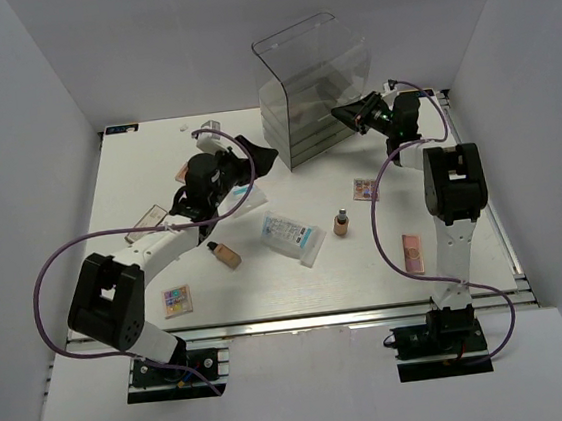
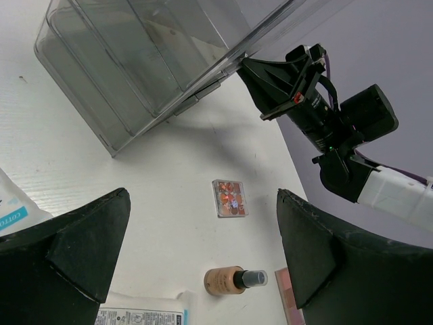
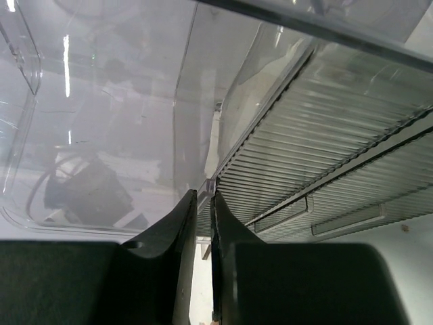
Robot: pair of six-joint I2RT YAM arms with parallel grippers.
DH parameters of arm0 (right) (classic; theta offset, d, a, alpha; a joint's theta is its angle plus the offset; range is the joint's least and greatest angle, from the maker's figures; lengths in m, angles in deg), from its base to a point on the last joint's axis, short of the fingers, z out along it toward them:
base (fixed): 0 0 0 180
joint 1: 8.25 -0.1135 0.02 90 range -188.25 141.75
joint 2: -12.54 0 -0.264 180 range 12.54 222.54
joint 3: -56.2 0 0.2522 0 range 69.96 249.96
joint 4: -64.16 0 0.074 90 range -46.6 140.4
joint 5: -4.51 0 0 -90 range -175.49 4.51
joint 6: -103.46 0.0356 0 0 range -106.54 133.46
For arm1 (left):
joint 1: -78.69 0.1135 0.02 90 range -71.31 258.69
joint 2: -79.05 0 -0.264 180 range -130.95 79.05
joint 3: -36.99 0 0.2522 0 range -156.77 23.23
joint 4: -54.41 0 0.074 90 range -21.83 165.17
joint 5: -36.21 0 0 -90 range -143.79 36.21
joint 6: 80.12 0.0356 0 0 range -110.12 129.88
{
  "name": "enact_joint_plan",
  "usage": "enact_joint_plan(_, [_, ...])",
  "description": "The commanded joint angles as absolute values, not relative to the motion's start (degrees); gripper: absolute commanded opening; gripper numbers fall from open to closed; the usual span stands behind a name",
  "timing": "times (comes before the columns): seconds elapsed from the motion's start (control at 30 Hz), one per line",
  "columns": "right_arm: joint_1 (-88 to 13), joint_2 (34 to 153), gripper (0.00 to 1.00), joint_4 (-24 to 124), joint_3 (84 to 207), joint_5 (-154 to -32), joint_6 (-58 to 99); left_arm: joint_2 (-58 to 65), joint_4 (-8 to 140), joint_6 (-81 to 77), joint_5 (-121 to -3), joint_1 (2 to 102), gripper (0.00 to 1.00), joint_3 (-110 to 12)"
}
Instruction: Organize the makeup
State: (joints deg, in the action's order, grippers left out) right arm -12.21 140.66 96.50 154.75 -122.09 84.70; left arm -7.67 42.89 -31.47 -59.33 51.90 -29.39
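Note:
The makeup lies scattered on the white table [image 1: 299,289]. A white packet [image 1: 292,234] lies mid-table, and a second one [image 1: 244,190] lies under my left arm. One tan bottle [image 1: 341,223] stands upright and another [image 1: 225,255] lies flat. Flat palettes lie at the front left [image 1: 177,301], the left [image 1: 149,219], the back [image 1: 210,130], the right [image 1: 365,191] and the front right [image 1: 411,248]. My left gripper [image 1: 248,160] is open and empty above the table. In the left wrist view it [image 2: 203,264] frames a bottle [image 2: 233,279] and a palette [image 2: 230,198]. My right gripper [image 1: 349,115] is pinched on a thin clear edge [image 3: 213,186] of the acrylic box.
The tall clear acrylic box [image 1: 313,86] with drawers stands at the back, its lid raised. It also shows in the left wrist view [image 2: 149,54]. White walls close in the table on three sides. Purple cables loop off both arms.

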Motion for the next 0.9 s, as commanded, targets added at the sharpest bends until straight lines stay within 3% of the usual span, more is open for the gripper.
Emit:
enact_joint_plan(0.0, [-11.8,139.4,0.12,104.8,154.6,-122.4,85.0,-7.4,42.5,-30.4,-58.9,51.3,0.98,-31.5])
enact_joint_plan(0.87, [-9.7,122.1,0.09,102.2,144.8,-124.6,87.7,-19.3,38.3,-26.9,-65.1,49.2,0.98,-45.7])
